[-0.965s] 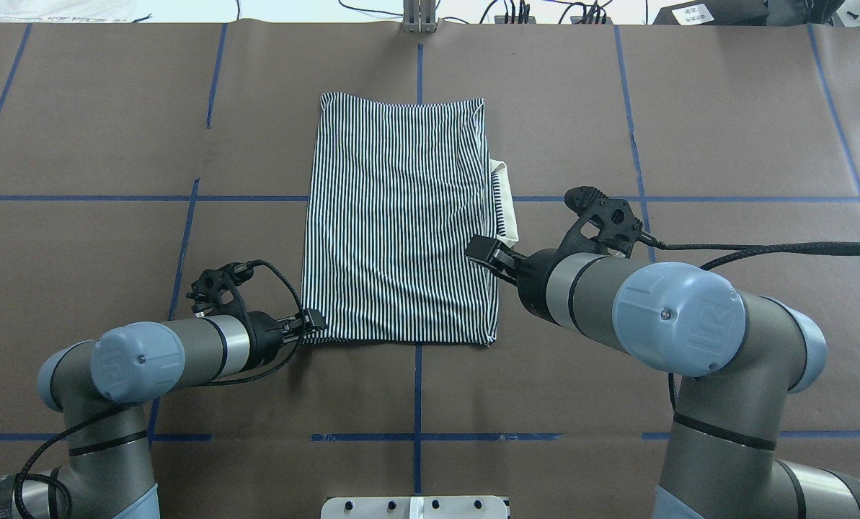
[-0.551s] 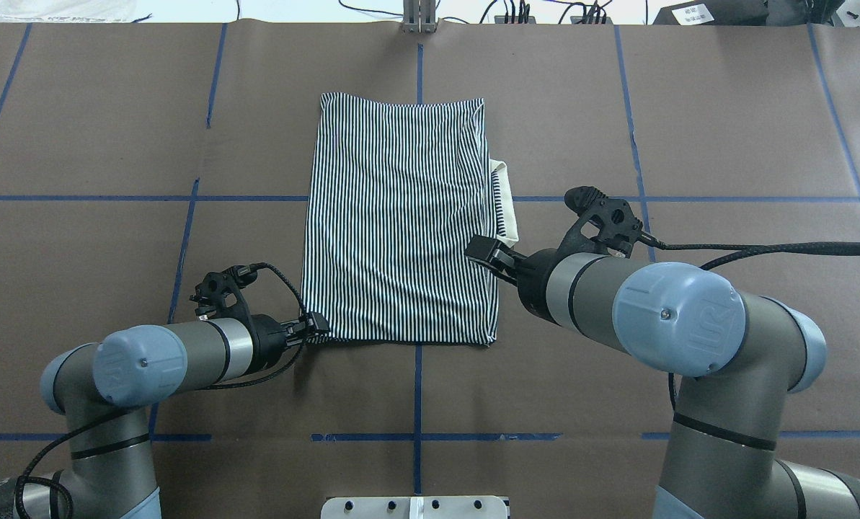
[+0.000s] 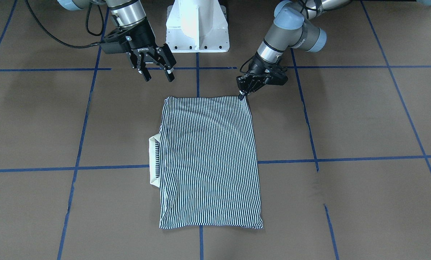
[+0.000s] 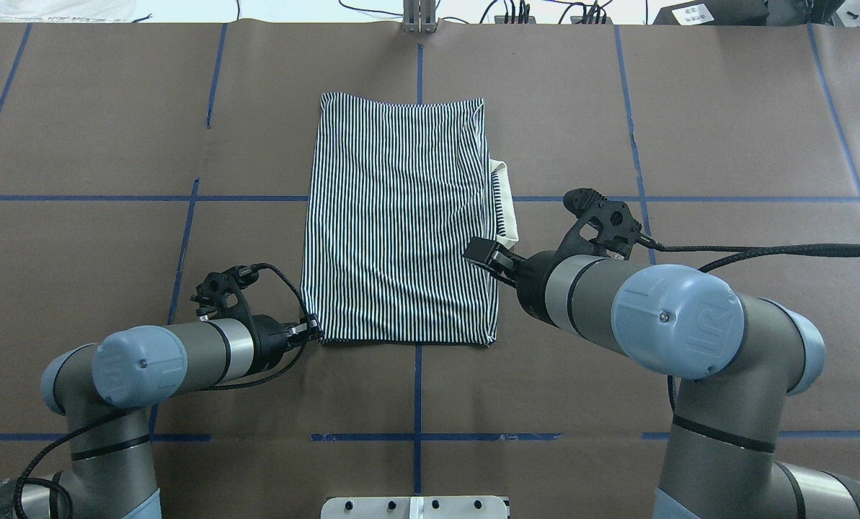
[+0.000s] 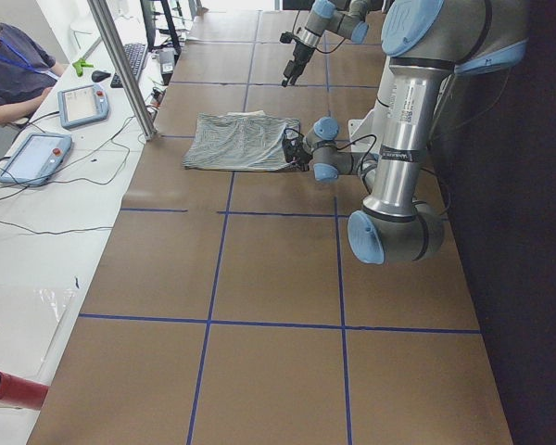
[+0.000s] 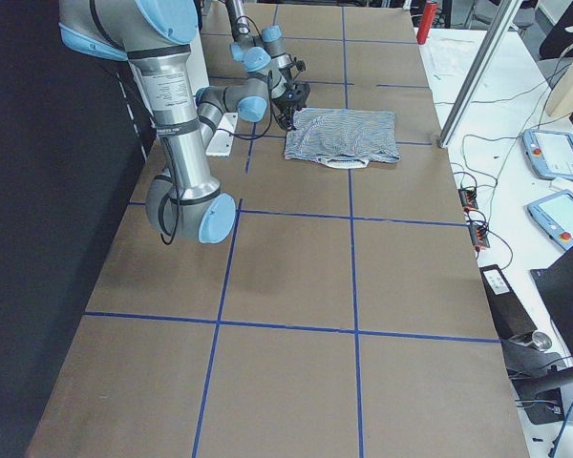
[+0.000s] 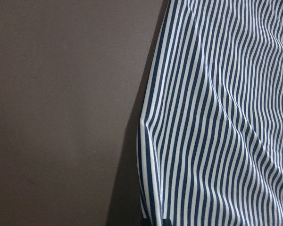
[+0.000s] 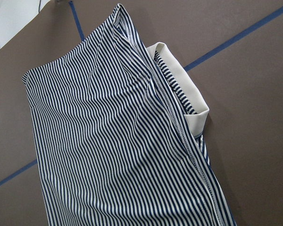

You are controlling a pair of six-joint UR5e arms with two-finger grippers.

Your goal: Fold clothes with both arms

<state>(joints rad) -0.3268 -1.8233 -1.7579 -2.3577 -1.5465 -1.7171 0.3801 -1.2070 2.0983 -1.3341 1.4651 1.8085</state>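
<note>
From across the tabletop [image 3: 345,119], the striped polo shirt [image 3: 210,162] was seen laid flat as a folded rectangle. Its cream collar [image 3: 153,159] was poking out along one long edge. The left claw [image 3: 241,95] was found down at the shirt's corner nearest the robot, fingers drawn narrow and pinched on the cloth. The right claw [image 3: 158,76] was held over bare tabletop just short of the other near corner, fingers spread wide with nothing between them. From overhead, the left claw was again seen touching the near corner. The right claw was lined up with the collar-side edge, and its true height could not be judged there. From the left end, a person [image 5: 9,65] was seen seated beyond the tabletop, well apart from the shirt. From the right end, the shirt was seen lying just to the right of both claws. In the left wrist view, striped cloth filled the right half, creased toward the bottom edge. In the right wrist view, the shirt and collar were seen from above, crossed behind by a blue tape line [image 8: 240,37].
</note>
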